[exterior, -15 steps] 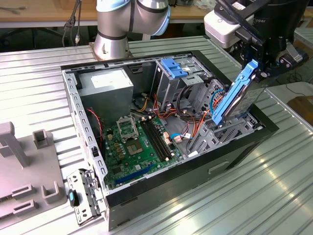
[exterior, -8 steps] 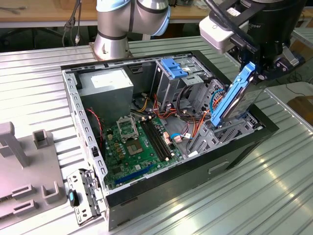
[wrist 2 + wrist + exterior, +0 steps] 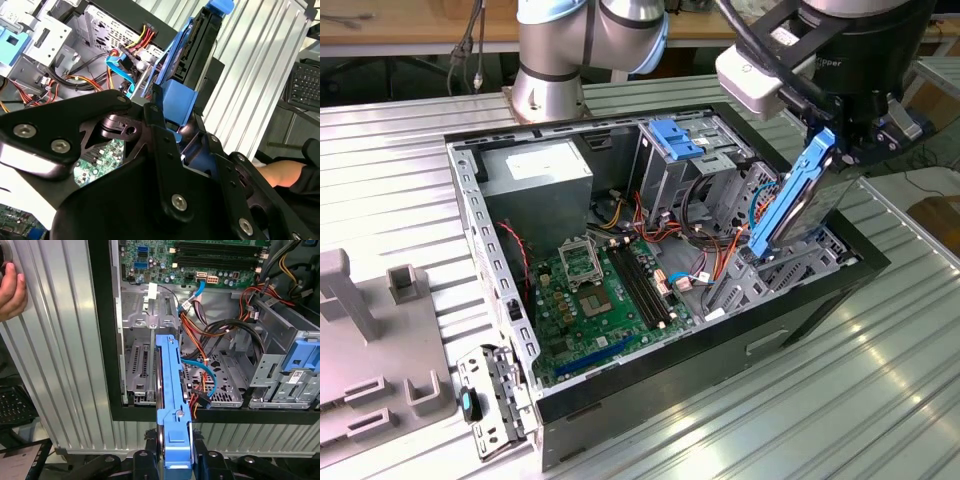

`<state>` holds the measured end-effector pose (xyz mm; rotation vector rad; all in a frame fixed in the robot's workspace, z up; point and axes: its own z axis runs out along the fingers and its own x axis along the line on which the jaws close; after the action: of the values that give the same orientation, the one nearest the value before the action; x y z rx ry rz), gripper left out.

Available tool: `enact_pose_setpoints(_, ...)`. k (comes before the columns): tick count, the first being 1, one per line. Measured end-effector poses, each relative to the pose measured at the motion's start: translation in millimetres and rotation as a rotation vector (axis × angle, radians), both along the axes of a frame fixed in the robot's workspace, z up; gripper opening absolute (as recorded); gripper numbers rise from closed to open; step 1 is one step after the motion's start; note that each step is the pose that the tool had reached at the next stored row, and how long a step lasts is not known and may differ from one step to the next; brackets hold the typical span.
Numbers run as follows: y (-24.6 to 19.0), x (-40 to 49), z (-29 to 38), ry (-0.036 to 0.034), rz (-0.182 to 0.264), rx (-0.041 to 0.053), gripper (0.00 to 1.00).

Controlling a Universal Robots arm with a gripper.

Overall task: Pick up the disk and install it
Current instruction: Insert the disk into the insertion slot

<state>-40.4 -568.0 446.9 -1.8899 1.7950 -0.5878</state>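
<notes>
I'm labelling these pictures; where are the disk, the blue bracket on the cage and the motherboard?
disk (image 3: pixel 790 197), exterior view, on its blue side rail.
blue bracket (image 3: pixel 675 138), exterior view, on its top face.
motherboard (image 3: pixel 602 300), exterior view, at its central socket.

One disk, one computer case, one motherboard.

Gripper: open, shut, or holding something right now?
Gripper: closed on the disk, held tilted over the open computer case.
Person's hand: at the table edge, away from the case; grasp cannot be told.
</notes>
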Motion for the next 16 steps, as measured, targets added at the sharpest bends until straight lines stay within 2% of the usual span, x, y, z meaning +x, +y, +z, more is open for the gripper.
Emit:
enact_pose_setpoints(1,-1.6,-5.6,-9.0,-0.0146,-0.011,0.0005,0.37)
enact_pose_setpoints(2,-0.3,-8.3,-9.4,-0.0328,-0.045,0.0004,0.37)
enact_pose_setpoints(3,2.7,-9.7,-10.5,-0.0355,-0.066,0.0001,0.37)
enact_pose_setpoints(7,9.7,-10.3,-11.3,-0.0358,-0.066,0.0007,0.37)
enact_pose_setpoints(13,10.4,-10.4,-12.5,-0.0356,-0.066,0.0002,0.37)
enact_pose_setpoints(16,10.6,-10.4,-13.1,-0.0404,-0.066,0.0002,0.37)
